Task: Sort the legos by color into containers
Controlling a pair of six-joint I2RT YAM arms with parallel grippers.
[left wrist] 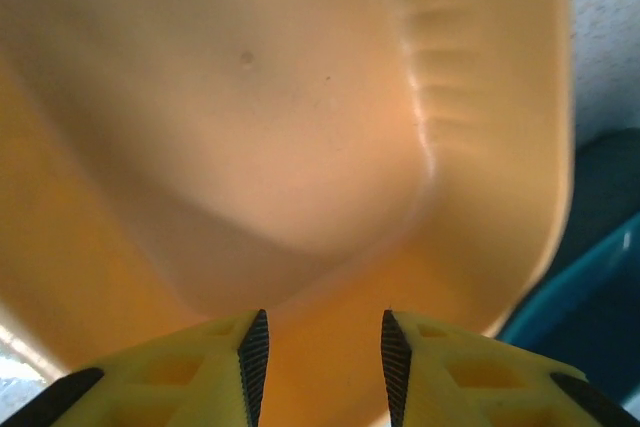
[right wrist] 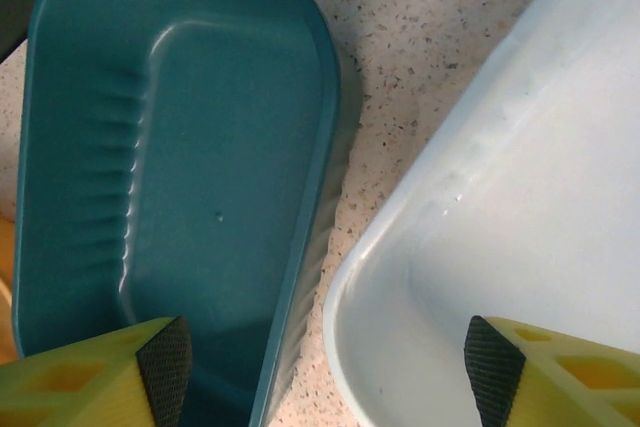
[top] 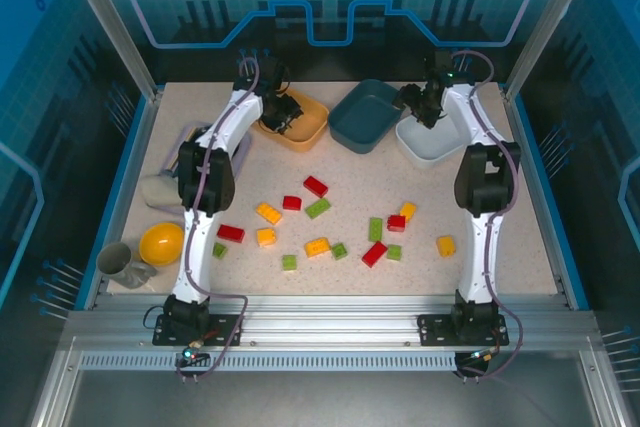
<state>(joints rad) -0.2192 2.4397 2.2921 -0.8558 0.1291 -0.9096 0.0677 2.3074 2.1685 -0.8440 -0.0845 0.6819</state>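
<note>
The left hand [top: 286, 113] and right hand [top: 420, 105] are held parted and empty over the containers [top: 318, 128], the legos [top: 316, 186] being scattered nearer the arm bases [top: 195, 325].

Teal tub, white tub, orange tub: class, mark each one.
teal tub [right wrist: 225, 147], right wrist view, bare floor.
white tub [right wrist: 560, 207], right wrist view, bare inside.
orange tub [left wrist: 250, 107], left wrist view, bare floor.

Speckled table [top: 500, 237] carries orange tub [top: 312, 125], teal tub [top: 365, 117] and white tub [top: 430, 142] along its far edge. Scattered legos [top: 318, 246] lie mid-table. Yellow bowl [top: 160, 243] and grey cup [top: 115, 259] sit at near-left corner.
</note>
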